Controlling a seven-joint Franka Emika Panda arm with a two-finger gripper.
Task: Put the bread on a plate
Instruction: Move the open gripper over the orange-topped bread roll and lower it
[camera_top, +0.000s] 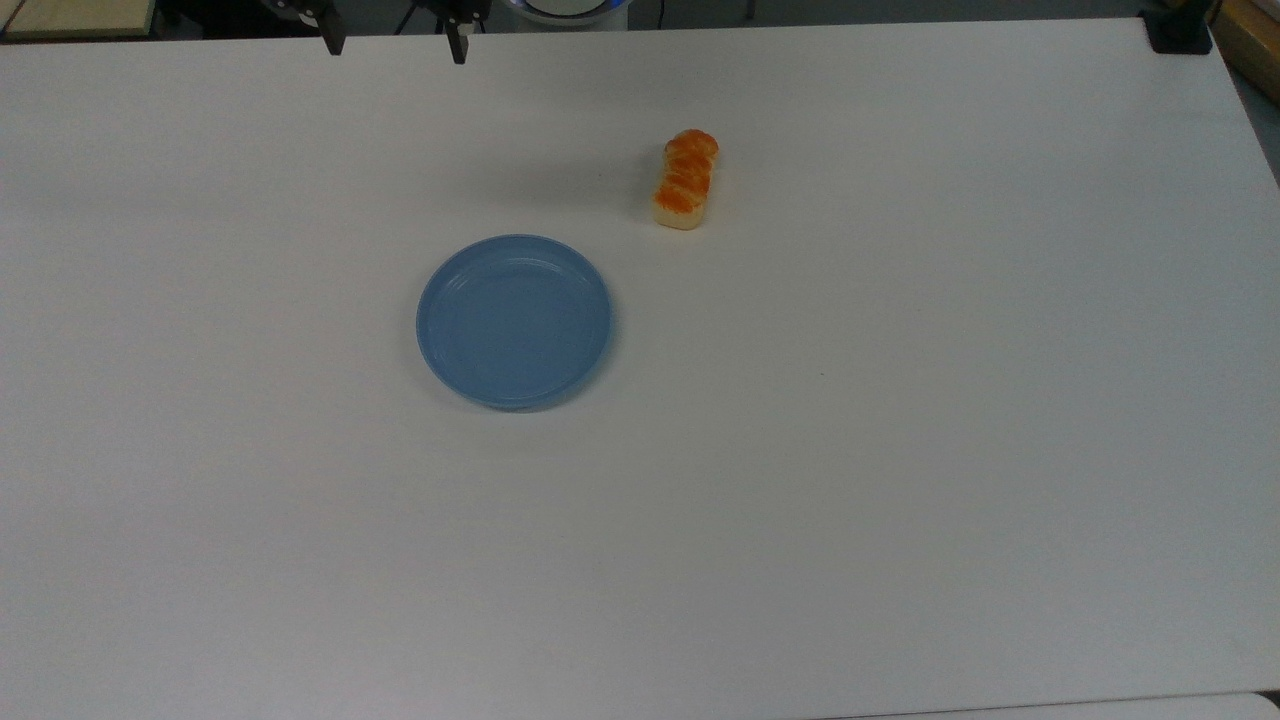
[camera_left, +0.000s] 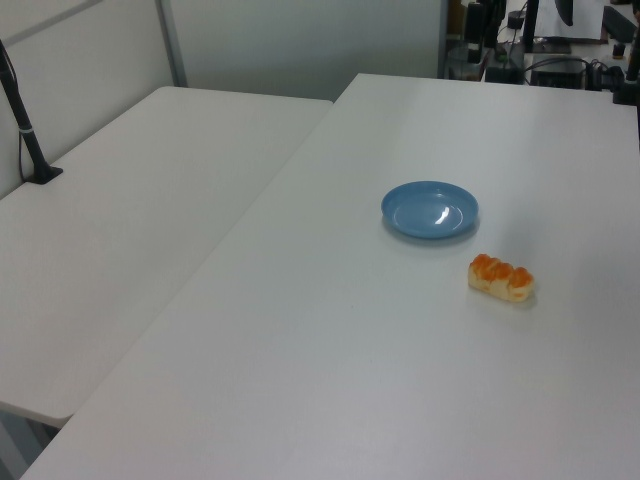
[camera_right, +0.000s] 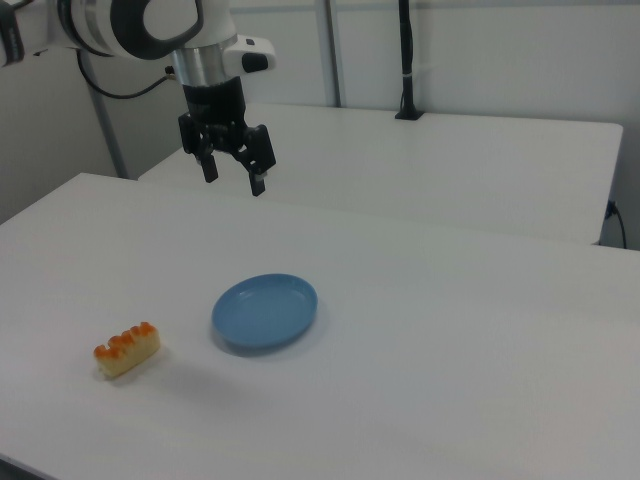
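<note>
The bread (camera_top: 685, 179) lies on the white table, a small loaf with an orange-brown top and cream sides; it also shows as the bread (camera_left: 501, 278) and the bread (camera_right: 127, 349). The light-blue plate (camera_top: 514, 320) sits bare a short way from it, seen too as the plate (camera_left: 430, 210) and the plate (camera_right: 265, 312). My gripper (camera_right: 234, 178) hangs open high above the table, well behind the plate in the right view, holding nothing. At the top view's upper edge the gripper (camera_top: 396, 43) shows as two dark fingertips (camera_top: 458, 48) set wide apart.
The white table (camera_top: 900, 450) has wide bare room around both things. A second white table (camera_left: 130, 230) adjoins it in the left view's left, with a black post (camera_left: 25, 130) clamped there. A black clamp (camera_top: 1178, 30) sits at the top view's upper right corner.
</note>
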